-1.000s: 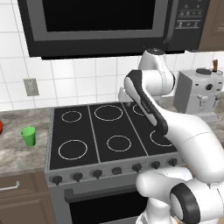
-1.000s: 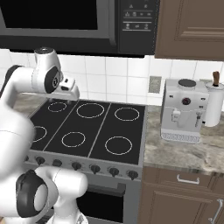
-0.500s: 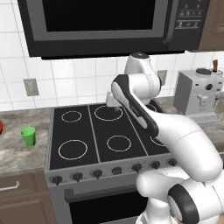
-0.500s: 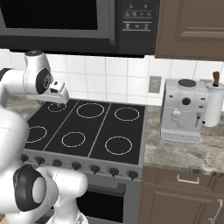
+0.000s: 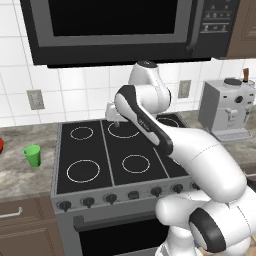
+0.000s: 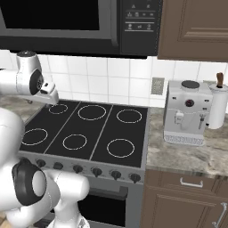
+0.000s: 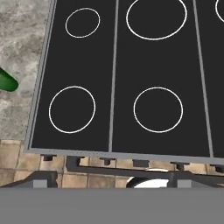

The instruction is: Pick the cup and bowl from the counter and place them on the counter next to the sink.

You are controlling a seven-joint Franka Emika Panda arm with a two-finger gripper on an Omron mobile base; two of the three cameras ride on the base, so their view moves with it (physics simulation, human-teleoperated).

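The bowl [image 5: 1, 145] was cut off at the left base view's edge, only a red sliver showing. The small plain green cup [image 5: 32, 155] stood upright on the counter [image 5: 22, 175] left of the stovetop [image 5: 120, 155]. The gripper [image 5: 114, 119] hung over the back burners, jaws wide and empty.

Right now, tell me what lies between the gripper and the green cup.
In the left base view, the gripper hangs open over the back of the stovetop. Between it and the cup lie the left burner rings, then bare counter.
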